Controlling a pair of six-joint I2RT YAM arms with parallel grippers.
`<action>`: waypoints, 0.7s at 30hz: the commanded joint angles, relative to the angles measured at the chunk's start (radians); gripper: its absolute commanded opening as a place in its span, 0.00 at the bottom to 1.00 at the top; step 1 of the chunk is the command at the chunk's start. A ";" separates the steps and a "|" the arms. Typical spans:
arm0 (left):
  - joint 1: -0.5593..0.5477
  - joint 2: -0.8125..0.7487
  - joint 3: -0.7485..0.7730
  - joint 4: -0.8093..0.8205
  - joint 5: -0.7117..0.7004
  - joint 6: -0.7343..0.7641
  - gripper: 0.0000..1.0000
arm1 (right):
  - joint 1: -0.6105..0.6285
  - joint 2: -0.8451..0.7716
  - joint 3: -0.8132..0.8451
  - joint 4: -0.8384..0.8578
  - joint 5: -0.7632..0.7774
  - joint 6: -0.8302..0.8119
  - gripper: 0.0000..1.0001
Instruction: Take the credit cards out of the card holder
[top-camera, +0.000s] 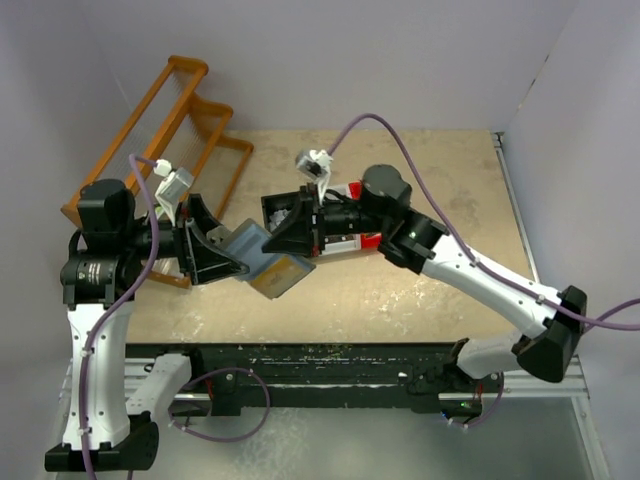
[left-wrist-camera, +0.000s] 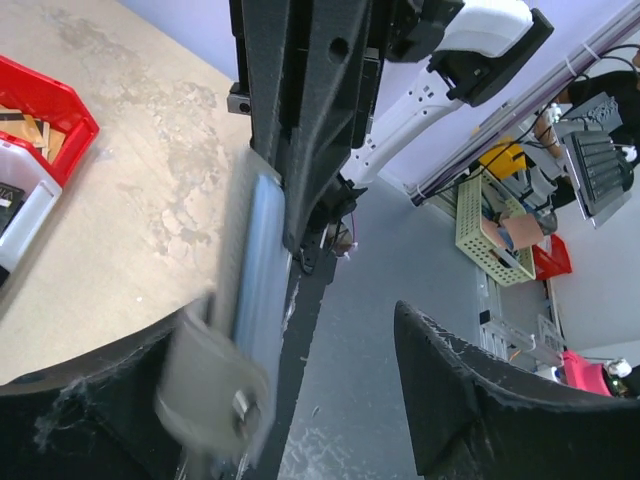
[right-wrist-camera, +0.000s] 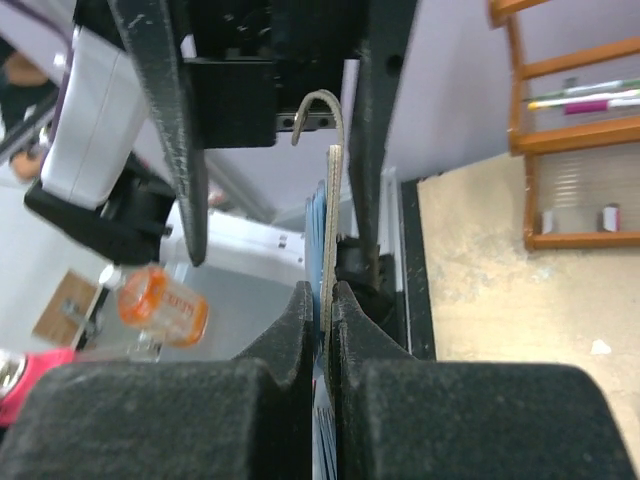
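Holding the card holder up in the air above the table, between the two tools and touching nothing below. Pinching it with the right tool, pressed tight together on one thin pale edge that curls over at its far end. Keeping the left tool spread wide and gripping nothing, with the holder seen edge-on close beside one of its fingers and well apart from the other. From above, long axis running slantwise, from the upper left by the left tool down to the lower right toward the near edge of the table, flat faces turned sideways. By judgement, left tool nearer to the free end, so better placed for reaching in along that axis. Cannot tell the credit cards apart from the holder in any view.
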 joint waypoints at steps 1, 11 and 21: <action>-0.003 -0.069 -0.022 0.173 -0.012 -0.117 0.77 | 0.000 -0.169 -0.212 0.567 0.277 0.278 0.00; -0.004 -0.189 -0.187 0.500 -0.090 -0.441 0.70 | 0.063 -0.162 -0.460 1.059 0.500 0.545 0.00; -0.004 -0.189 -0.186 0.428 -0.169 -0.372 0.67 | 0.164 -0.120 -0.526 1.277 0.659 0.570 0.00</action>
